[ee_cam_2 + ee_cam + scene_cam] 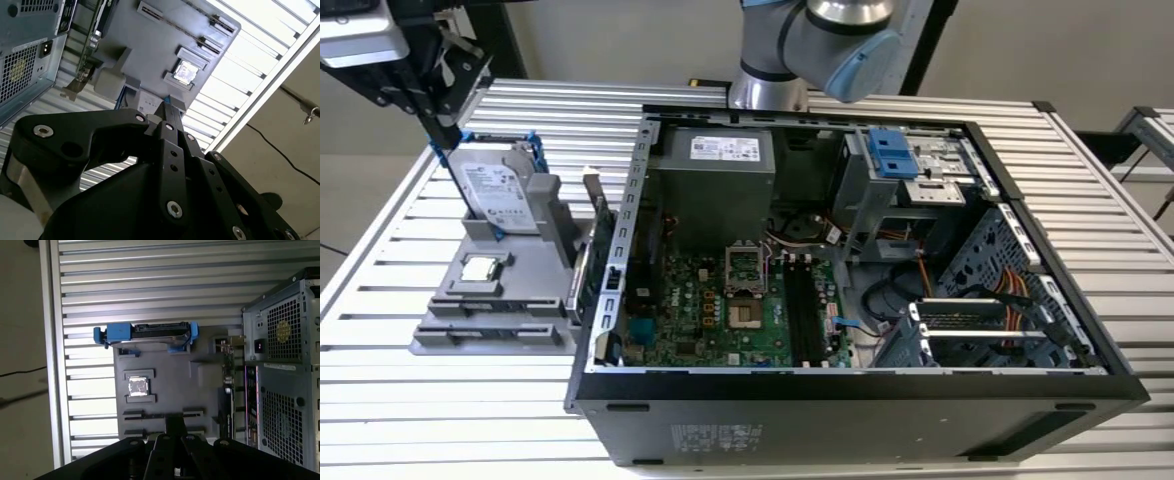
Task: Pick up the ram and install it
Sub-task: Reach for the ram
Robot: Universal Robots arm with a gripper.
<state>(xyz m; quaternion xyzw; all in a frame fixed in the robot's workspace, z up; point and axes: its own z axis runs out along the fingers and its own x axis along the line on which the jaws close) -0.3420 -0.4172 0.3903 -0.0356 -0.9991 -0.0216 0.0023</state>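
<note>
The ram (598, 232) is the thin dark sticks standing on edge in the long slots at the grey holder's (491, 338) near end. In both wrist views it sits in the holder's slots near the processor chip. My gripper (450, 140) hangs at the exterior view's upper left, over the far end of the holder by the hard drive and well apart from the ram. Its black fingers meet at the tips in both wrist views (167, 106) (175, 421), shut with nothing between them.
A silver hard drive (494, 190) in a blue frame and a small square processor chip (480, 268) sit on the holder. The case wall (854, 392) surrounds the motherboard (720, 300), power supply (714, 170) and drive cage (947, 330). The slatted table (400, 410) lies below.
</note>
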